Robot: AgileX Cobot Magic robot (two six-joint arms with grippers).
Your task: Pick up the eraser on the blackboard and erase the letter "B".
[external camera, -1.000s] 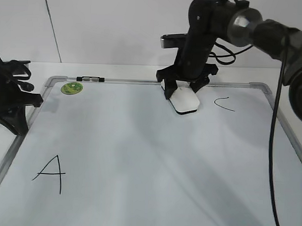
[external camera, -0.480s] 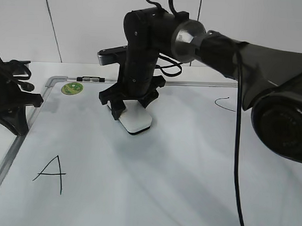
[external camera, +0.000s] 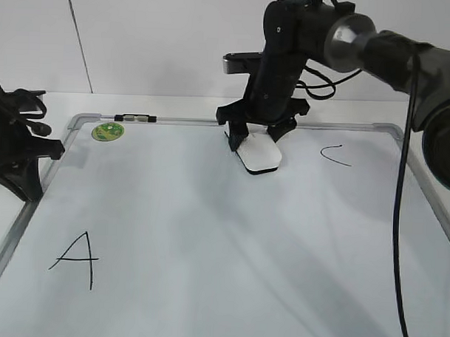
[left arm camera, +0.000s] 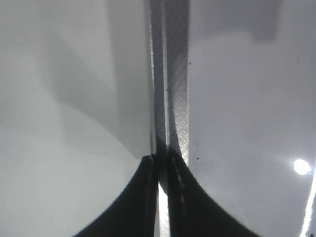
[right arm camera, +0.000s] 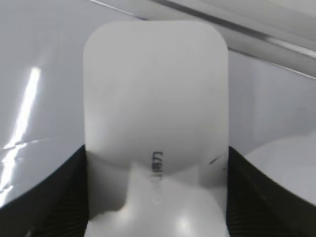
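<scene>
The blackboard [external camera: 208,234] is a large white board with a silver frame; its frame shows in the left wrist view [left arm camera: 173,89]. My right gripper [external camera: 257,138] is shut on the white eraser [external camera: 258,155] and holds it flat on the board near the top edge, left of the letter "C" [external camera: 335,154]. In the right wrist view the eraser [right arm camera: 155,98] fills the space between the jaws [right arm camera: 155,197]. No letter "B" shows on the board. My left gripper [left arm camera: 160,163] is shut and empty over the board's left frame, at the left edge in the exterior view [external camera: 52,149].
The letter "A" [external camera: 75,258] is at the board's lower left. A round green sticker [external camera: 106,131] and a black-and-silver clip [external camera: 135,118] are at the top left corner. A white wall stands behind the table.
My right gripper swept the eraser left across the upper board, then back right to near its earlier place. The left arm has not moved.
</scene>
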